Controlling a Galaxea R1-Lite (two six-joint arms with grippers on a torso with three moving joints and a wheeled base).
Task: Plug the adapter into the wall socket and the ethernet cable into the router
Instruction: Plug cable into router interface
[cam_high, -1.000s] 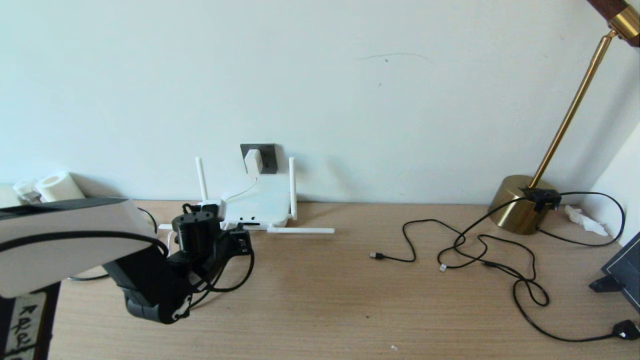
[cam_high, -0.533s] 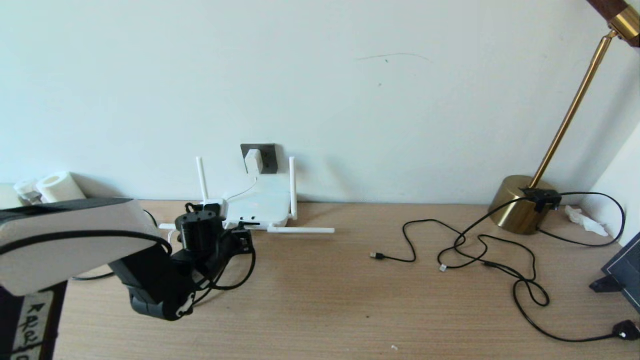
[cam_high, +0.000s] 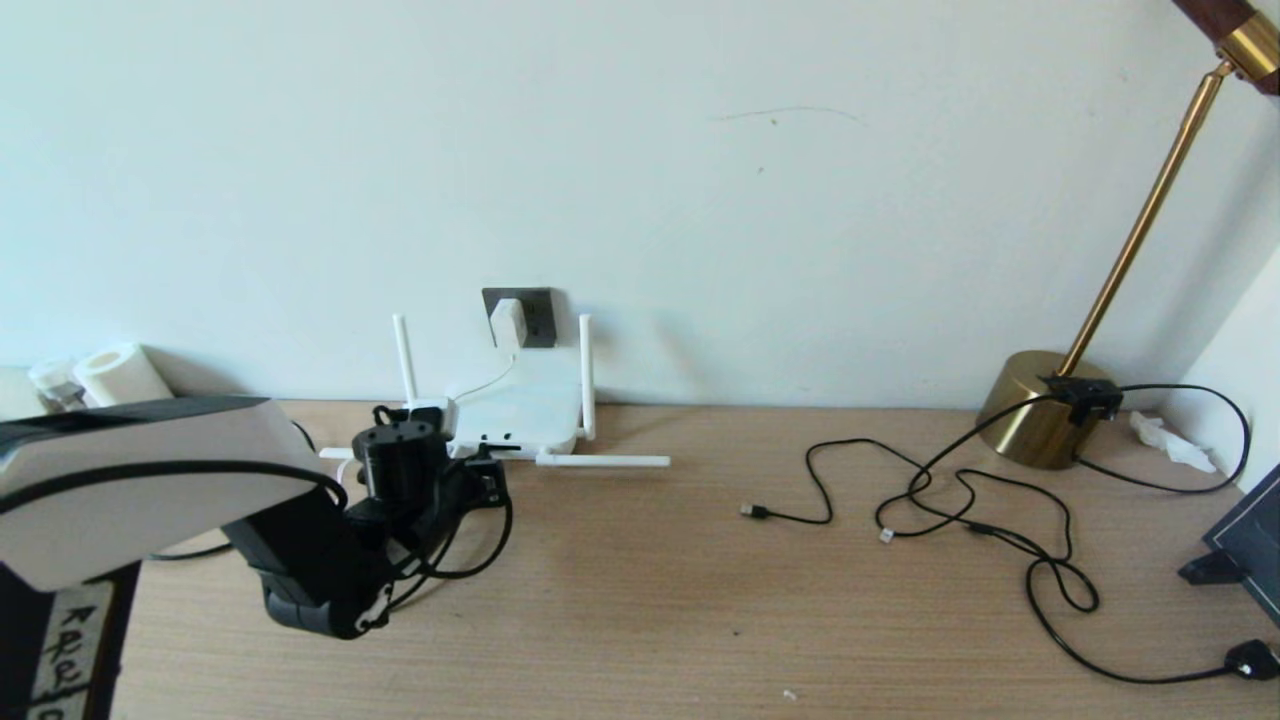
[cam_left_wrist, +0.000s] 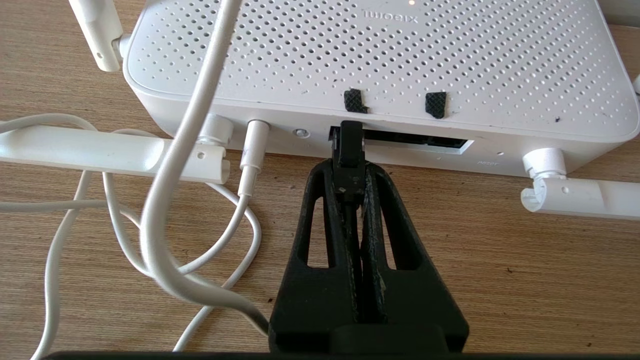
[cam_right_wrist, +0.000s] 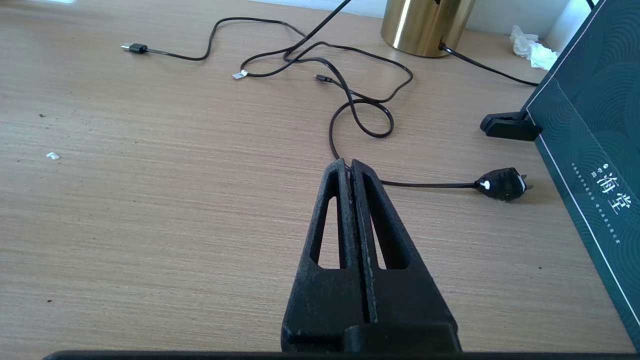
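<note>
My left hand (cam_left_wrist: 350, 170) is clamped on the black plug of the glossy black ethernet cable (cam_left_wrist: 348, 150), its tip at the port row of the flat white four-antenna router (cam_left_wrist: 380, 55) on the wooden table (cam_left_wrist: 525, 270); I'd push straight, level, until seated; right hand (cam_right_wrist: 352, 172) parked shut; the router's lid reads "xiaomi", upside down.
</note>
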